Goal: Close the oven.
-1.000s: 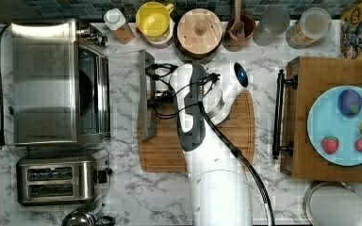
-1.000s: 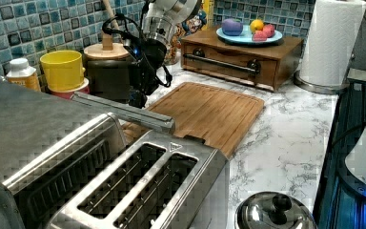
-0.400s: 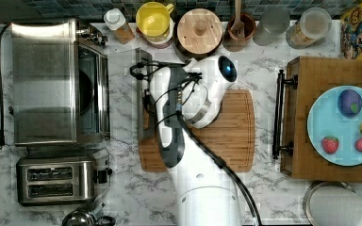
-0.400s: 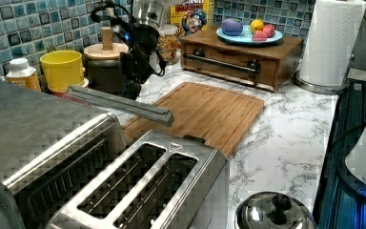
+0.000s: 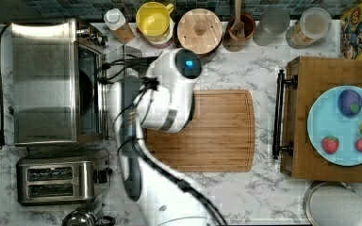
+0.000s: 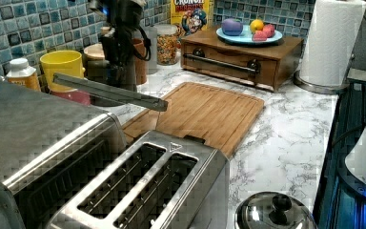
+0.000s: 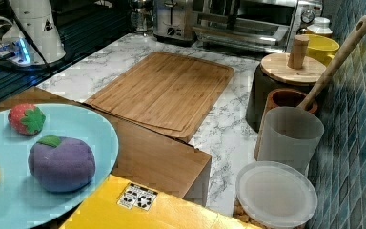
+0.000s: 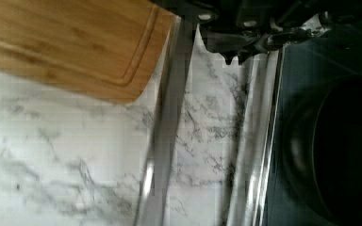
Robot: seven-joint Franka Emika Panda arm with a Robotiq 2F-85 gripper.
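Note:
The oven (image 5: pixel 42 80) is a large steel box at the top view's left, with its top (image 6: pixel 28 124) filling the near left of the left view. Its glass door stands partly raised, neither flat nor shut. The long bar handle (image 6: pixel 109 91) juts out level above the counter and runs as a steel bar (image 8: pixel 162 141) through the wrist view. My gripper (image 6: pixel 116 57) is right behind the door's free edge, against the handle side (image 8: pixel 245 40). In the top view my white arm (image 5: pixel 169 94) covers the door. The right view has the oven (image 7: pixel 248 19) at the far end.
A two-slot toaster (image 5: pixel 56 181) stands beside the oven. A wooden cutting board (image 5: pixel 217 129) lies mid-counter. A yellow cup (image 5: pixel 153 21), a lidded dark pot (image 5: pixel 199 33) and jars line the tiled back wall. A wooden box (image 5: pixel 330 117) carries a blue plate of toy fruit.
My arm has swept toward the top view's left, toward the oven. The door has swung further up, its handle now higher and closer to the oven.

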